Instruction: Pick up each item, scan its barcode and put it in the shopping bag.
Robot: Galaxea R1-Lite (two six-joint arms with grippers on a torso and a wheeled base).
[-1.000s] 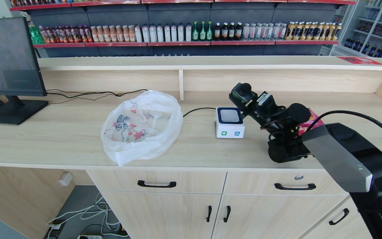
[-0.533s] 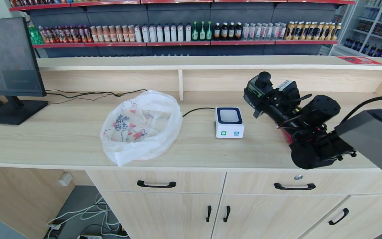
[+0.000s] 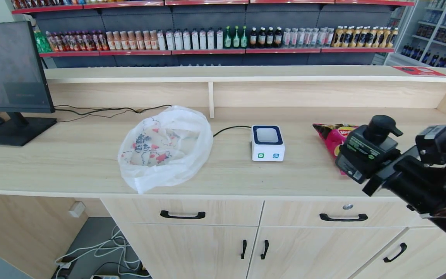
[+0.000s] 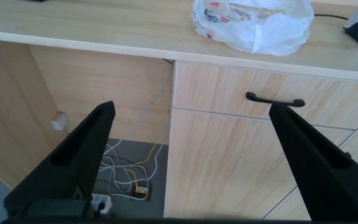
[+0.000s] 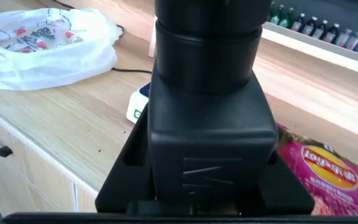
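The thin, half-transparent white plastic shopping bag (image 3: 165,149) lies crumpled and puffed on the pale wood-grain table (image 3: 72,162). It carries a red and black cartoon print. What is inside it, I cannot tell through the film.

Near it to the right stands the small white cube scanner (image 3: 268,143), with a dark blue frame around a grey glass top.

Further right, the glossy pink foil chips bag (image 3: 329,135) lies flat on the table, partly covered by the right gripper (image 3: 356,155). This gripper is partly closed.

The left gripper (image 4: 191,109) hangs below the table edge before the cabinet drawer with a black handle (image 4: 275,99). Its jaws are spread wide and hold nothing.
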